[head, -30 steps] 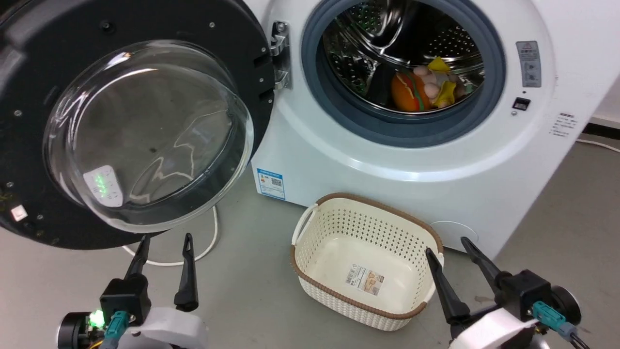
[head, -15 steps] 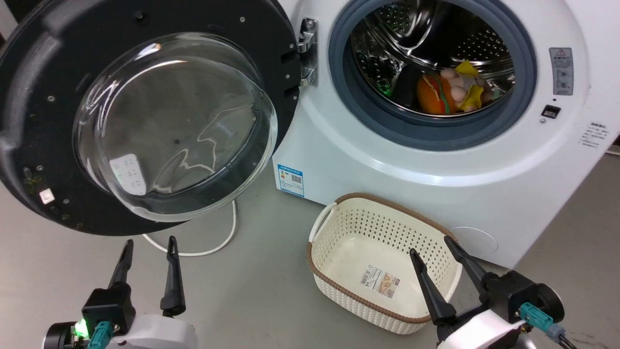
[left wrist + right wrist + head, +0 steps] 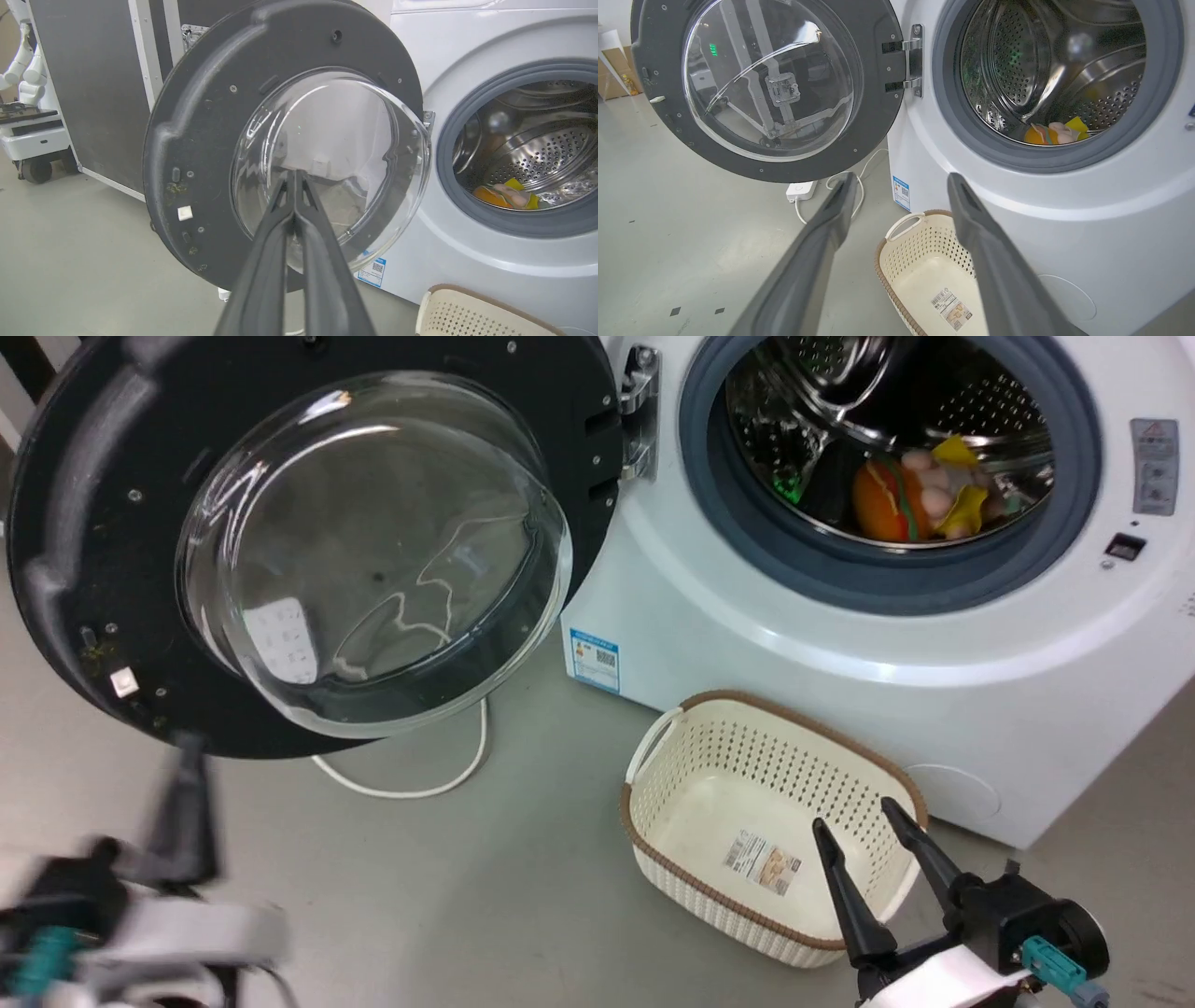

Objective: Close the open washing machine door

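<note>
washing machine door [image 3: 308, 541] swung wide open

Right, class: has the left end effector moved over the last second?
Yes. Measured against the cable, the left end effector has swung leftward, toward the door's free edge, and has shut.

Door [image 3: 93, 523]: black plastic ring, clear glossy glass bowl [image 3: 373, 541], bright metal hinge [image 3: 640, 401]. Right of door: polished perforated steel drum [image 3: 990, 401], matt grey rubber seal [image 3: 709, 457], cream perforated plastic basket [image 3: 738, 905].
</note>
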Robot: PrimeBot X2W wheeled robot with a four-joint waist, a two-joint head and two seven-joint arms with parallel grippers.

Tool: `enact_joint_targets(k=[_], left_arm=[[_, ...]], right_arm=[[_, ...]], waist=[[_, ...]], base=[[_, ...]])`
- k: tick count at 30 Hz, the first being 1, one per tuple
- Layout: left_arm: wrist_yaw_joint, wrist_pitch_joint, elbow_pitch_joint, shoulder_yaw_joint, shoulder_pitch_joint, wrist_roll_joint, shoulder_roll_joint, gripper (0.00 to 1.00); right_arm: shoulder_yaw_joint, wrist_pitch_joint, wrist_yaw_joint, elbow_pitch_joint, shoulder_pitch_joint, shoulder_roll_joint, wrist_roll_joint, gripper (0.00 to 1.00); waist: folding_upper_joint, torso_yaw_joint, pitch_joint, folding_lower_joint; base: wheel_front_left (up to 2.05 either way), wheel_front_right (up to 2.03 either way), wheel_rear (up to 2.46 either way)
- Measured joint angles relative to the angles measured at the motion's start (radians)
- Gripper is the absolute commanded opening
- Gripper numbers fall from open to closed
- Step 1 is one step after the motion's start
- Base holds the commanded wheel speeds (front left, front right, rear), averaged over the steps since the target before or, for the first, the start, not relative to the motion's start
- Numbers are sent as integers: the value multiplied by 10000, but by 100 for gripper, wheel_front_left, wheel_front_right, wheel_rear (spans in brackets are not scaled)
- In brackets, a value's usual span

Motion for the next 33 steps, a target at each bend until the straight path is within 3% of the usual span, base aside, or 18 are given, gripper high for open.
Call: enact_joint_targets(k=[2, 6, 7, 8, 9, 10, 11, 12, 14, 15, 25, 30, 33], left_arm=[[-38, -10, -40, 431, -331, -359, 326, 0], [-128, 251, 263, 1390, -1825, -1829, 1544, 0], [-128, 251, 263, 1390, -1825, -1829, 1544, 0], [-199, 556, 612, 1590, -2511, -2266, 2176, 0], [-199, 556, 612, 1590, -2511, -2266, 2176, 0], [-209, 913, 1158, 1854, -3230, -2709, 2719, 0], [-209, 913, 1158, 1854, -3230, -2709, 2719, 0], [-180, 1250, 1854, 2104, -3945, -3101, 3210, 0], [-130, 1469, 2217, 2186, -4310, -3296, 3442, 0], [40, 1891, 3032, 2355, -5109, -3728, 3824, 0], [428, 3375, 6491, 2838, -7573, -5122, 5045, 0], [790, 4182, 8044, 3591, -8852, -6180, 5712, 0], [711, 5568, 8924, 3787, -9624, -7010, 5919, 0]], right_arm=[[23, -54, 0, -15, 34, 0, -67, 100], [119, -151, 0, -10, 25, 0, -263, 100], [119, -151, 0, -10, 25, 0, -263, 100], [148, -198, 0, -2, -37, 2, -357, 100], [148, -198, 0, -2, -37, 2, -357, 100], [198, -209, 0, -4, -154, 2, -437, 100], [198, -209, 0, -4, -154, 2, -437, 100], [253, -280, 0, -2, -317, 2, -502, 100], [280, -295, 0, -2, -398, 4, -525, 100], [339, -330, 0, 4, -545, 6, -527, 100], [848, -514, 0, 157, -948, -4, -602, 100], [999, -633, 0, 190, -993, -12, -602, 100], [1020, -698, 0, 186, -1002, -12, -602, 100]], waist=[[-1, 6, 155, 1], [-1, -34, 600, 1], [-1, -34, 600, 1], [-1, -53, 811, 2], [-1, -53, 811, 2], [0, -73, 1024, 2], [0, -73, 1024, 2], [-1, -105, 1250, 2], [-1, -123, 1357, 2], [-1, -166, 1563, 2], [-1, -507, 2324, 3], [-1, -775, 2606, 2], [-1, -916, 2800, 2]], base=[[0, 0, 0], [0, 0, 0], [0, 0, 0], [0, 0, 0], [0, 0, 0], [0, 0, 0], [0, 0, 0], [0, 0, 0], [0, 0, 0], [0, 0, 0], [0, 0, 0], [0, 0, 0], [0, 0, 0]])
